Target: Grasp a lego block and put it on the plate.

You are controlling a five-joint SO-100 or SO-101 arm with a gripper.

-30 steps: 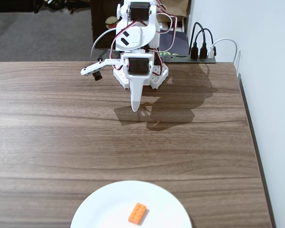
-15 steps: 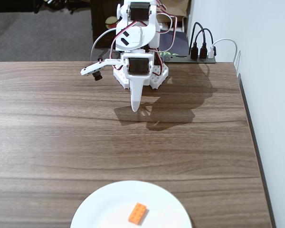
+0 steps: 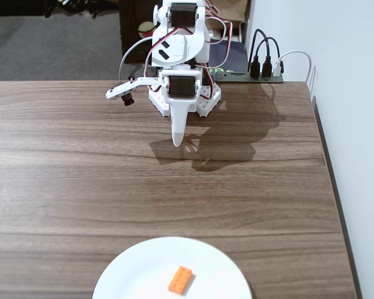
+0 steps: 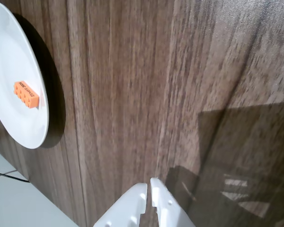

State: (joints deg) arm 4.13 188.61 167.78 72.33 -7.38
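**Claw empty at the base, block on the plate**

The claw (image 3: 177, 142) hangs closed and empty, tip down over bare table (image 3: 62, 174) just before the arm's base; in the wrist view its two white fingers (image 4: 138, 201) meet with nothing between them. The block (image 3: 181, 280) lies well apart from it, straight out toward the near edge, resting on the plate (image 3: 131, 274). Small, bright orange, studs up, its long axis runs slightly askew. Judged so, the placing looks done.

Bright, sharp pictures; the white robot arm (image 3: 177, 75) throws a dark shadow on the shiny brown wooden table (image 3: 81, 174).
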